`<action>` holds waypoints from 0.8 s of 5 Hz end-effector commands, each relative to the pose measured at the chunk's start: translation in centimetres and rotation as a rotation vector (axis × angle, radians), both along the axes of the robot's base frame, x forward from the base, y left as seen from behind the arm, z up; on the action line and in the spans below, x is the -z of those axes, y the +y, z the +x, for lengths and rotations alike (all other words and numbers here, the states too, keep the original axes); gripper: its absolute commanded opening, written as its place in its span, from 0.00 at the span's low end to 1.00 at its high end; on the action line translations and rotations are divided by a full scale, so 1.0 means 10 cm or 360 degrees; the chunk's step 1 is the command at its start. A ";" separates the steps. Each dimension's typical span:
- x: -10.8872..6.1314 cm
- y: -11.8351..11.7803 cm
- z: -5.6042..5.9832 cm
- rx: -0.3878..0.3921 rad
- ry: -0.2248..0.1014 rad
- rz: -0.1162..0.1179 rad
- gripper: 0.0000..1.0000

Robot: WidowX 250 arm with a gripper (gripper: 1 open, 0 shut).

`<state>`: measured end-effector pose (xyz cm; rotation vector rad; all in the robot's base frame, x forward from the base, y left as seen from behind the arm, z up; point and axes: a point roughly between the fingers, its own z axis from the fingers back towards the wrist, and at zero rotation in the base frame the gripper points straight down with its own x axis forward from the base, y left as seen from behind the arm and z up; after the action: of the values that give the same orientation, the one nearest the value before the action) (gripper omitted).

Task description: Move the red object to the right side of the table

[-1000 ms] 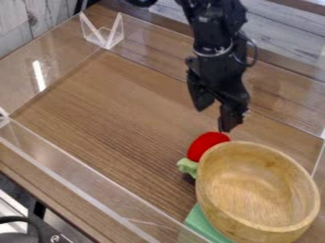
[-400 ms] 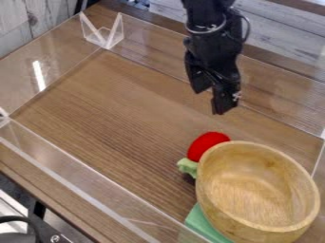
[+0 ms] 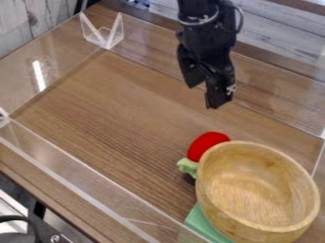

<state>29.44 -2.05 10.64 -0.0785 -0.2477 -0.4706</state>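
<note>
Jaws [image 3: 216, 99] open; fruit [image 3: 207, 144] round, red.

The worktop [image 3: 108, 114] looks like wood, brown with a fine lengthwise grain and a smooth, faintly satin surface. Its low walls [image 3: 89, 185] are clear and plastic-looking, smooth enough to catch pale, glossy highlights along their edges. The bowl [image 3: 258, 195] appears to be light wood, smooth inside, with a soft sheen rather than a hard gloss. The red object [image 3: 208, 144] looks like smooth plastic, its green part [image 3: 187, 166] plastic-looking too. The flat green block [image 3: 200, 226] has an even, matt-looking face. The tool [image 3: 207, 71] is black and mostly matt, plastic-looking. The small open frame [image 3: 103, 31] near the far edge looks like clear, shiny plastic.
</note>
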 end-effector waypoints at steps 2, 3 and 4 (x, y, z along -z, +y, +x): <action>-0.28 0.02 0.07 0.0016 -0.0085 0.0016 1.00; -0.17 0.07 0.05 0.0075 -0.0065 0.0012 1.00; -0.13 0.25 0.03 0.0082 -0.0075 0.0023 1.00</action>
<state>29.50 0.34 10.94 -0.0746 -0.2542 -0.5228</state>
